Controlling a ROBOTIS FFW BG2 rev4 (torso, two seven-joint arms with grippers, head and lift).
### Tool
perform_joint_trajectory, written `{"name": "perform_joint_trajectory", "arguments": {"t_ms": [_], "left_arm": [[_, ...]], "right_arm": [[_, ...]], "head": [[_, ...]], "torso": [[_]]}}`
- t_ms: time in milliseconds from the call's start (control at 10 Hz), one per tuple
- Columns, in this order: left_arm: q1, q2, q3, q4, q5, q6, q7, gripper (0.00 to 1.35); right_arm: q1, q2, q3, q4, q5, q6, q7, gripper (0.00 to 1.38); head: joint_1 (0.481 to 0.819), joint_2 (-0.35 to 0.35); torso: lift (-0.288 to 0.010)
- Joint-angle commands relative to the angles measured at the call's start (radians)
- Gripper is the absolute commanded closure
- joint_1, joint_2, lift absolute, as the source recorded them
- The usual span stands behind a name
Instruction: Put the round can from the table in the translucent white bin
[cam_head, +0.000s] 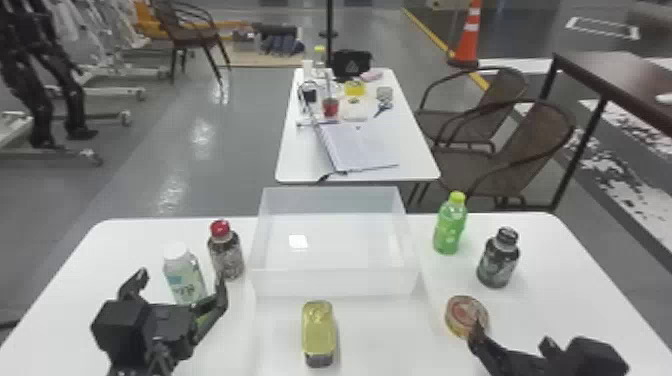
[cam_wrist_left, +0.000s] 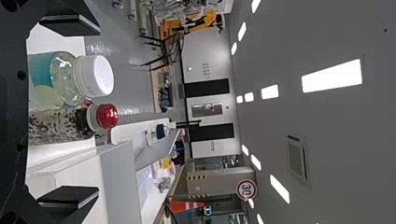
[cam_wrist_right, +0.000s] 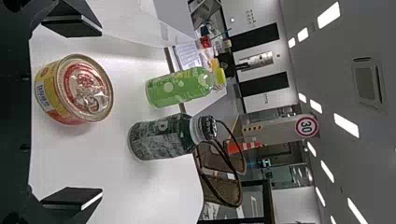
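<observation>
The round can (cam_head: 461, 314) stands upright on the right part of the white table. My right gripper (cam_head: 512, 336) is beside it, the left finger's tip overlapping the can's near edge in the head view. In the right wrist view the can (cam_wrist_right: 88, 91), with a pull-tab lid, lies between the spread fingers of the right gripper (cam_wrist_right: 100, 111), nearer one of them; no grip shows. The translucent white bin (cam_head: 335, 282) sits at the table's middle, with nothing in it. My left gripper (cam_head: 181, 281) is parked open at the left; its wrist view shows the left gripper (cam_wrist_left: 97, 112) too.
Behind the can stand a green bottle (cam_head: 450, 230) and a dark bottle (cam_head: 498, 260). A yellow bottle (cam_head: 318, 327) is in front of the bin. A white-capped bottle (cam_head: 184, 275) and a red-capped bottle (cam_head: 226, 255) stand near the left gripper.
</observation>
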Motion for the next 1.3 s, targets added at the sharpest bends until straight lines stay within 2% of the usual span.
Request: {"name": "perform_joint_trajectory", "arguments": {"t_ms": [0, 300, 900, 1200], "left_arm": [[0.0, -0.003, 0.0, 0.0, 0.0, 0.0, -0.001, 0.1], [-0.003, -0.003, 0.0, 0.001, 0.0, -0.002, 0.0, 0.1], [-0.009, -0.003, 0.003, 0.001, 0.006, -0.011, 0.0, 0.1], [-0.014, -0.003, 0.003, 0.003, 0.012, -0.017, 0.0, 0.1]], "right_arm": [[-0.01, -0.001, 0.0, 0.022, 0.009, 0.0, 0.0, 0.09], [-0.076, -0.001, 0.003, 0.121, 0.026, -0.034, 0.089, 0.09], [-0.147, -0.001, 0.003, 0.2, 0.072, -0.005, 0.108, 0.09], [-0.205, -0.004, 0.003, 0.271, 0.103, -0.003, 0.148, 0.09]], "head": [[0.549, 0.0], [0.549, 0.0], [0.549, 0.0], [0.549, 0.0]], "torso": [[-0.1], [-0.1], [-0.1], [-0.1]]}}
